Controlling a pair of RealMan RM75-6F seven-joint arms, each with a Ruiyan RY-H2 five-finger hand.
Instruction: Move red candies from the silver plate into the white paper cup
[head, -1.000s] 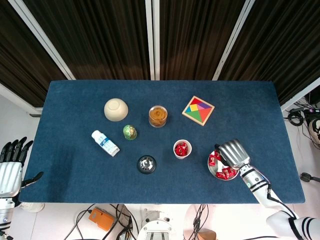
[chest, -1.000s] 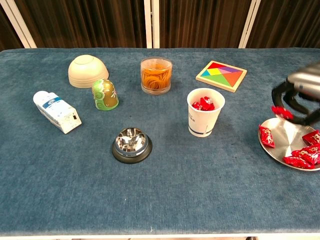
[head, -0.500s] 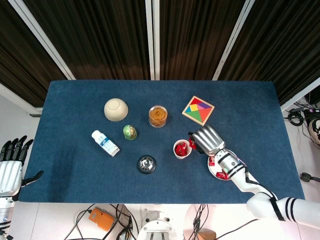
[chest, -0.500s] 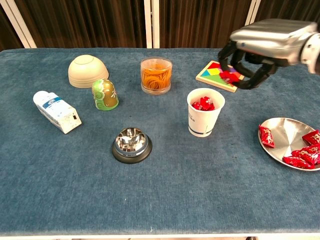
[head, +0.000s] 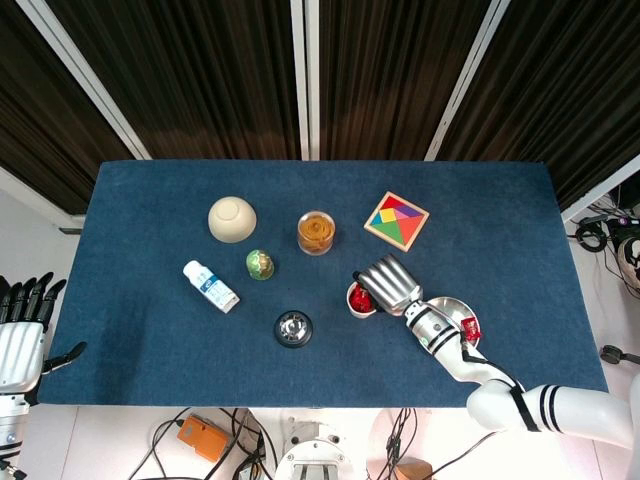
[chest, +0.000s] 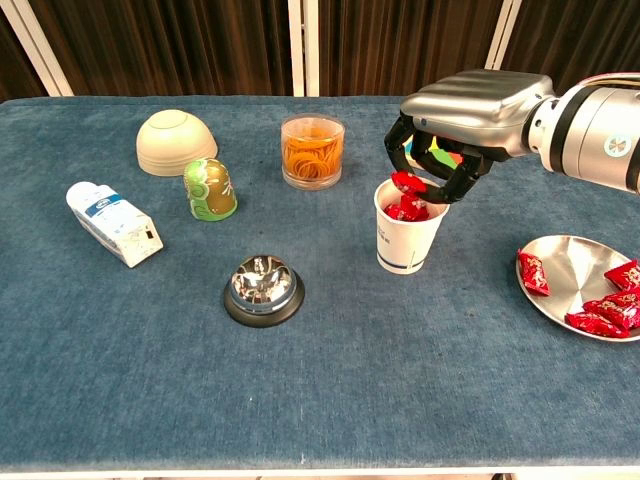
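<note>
The right hand (chest: 440, 150) covers part of the cup (chest: 409, 238) in the head view; only the cup's left rim shows there. In the chest view the puzzle (head: 396, 220) is almost wholly hidden behind the hand. The plate (chest: 560, 280) is cut off by the right frame edge in the chest view, so the candies (chest: 598, 308) on it cannot be fully counted. In the head view the forearm crosses the plate, leaving one candy visible at its 3 o'clock rim. The left hand (head: 22, 330) is cut off at the left edge of the head view and does not appear in the chest view.

Right hand: palm down, directly over the cup mouth, fingers curled downward. A red candy (chest: 408, 182) is pinched between the fingertips just above the rim. More red candies lie inside the cup. The forearm runs from the hand toward 4 o'clock, off the near tabletop edge.

Left hand: off the tabletop (head: 140, 200) at its 8 o'clock corner, fingers straight and apart, holding nothing.

Task items: the cup stands near the tabletop centre, slightly toward 4 o'clock. The plate lies at 3 o'clock from the cup, near the front edge, apart from it.

Other items: jar (chest: 312, 150) at 11 o'clock from the cup, bell (chest: 263, 288) at 8 o'clock, green figure (chest: 210, 188), bowl (chest: 175, 140) upside down, and carton (chest: 113, 223) lying flat further toward 9 o'clock. Open tabletop lies along the front edge and between cup and plate.
</note>
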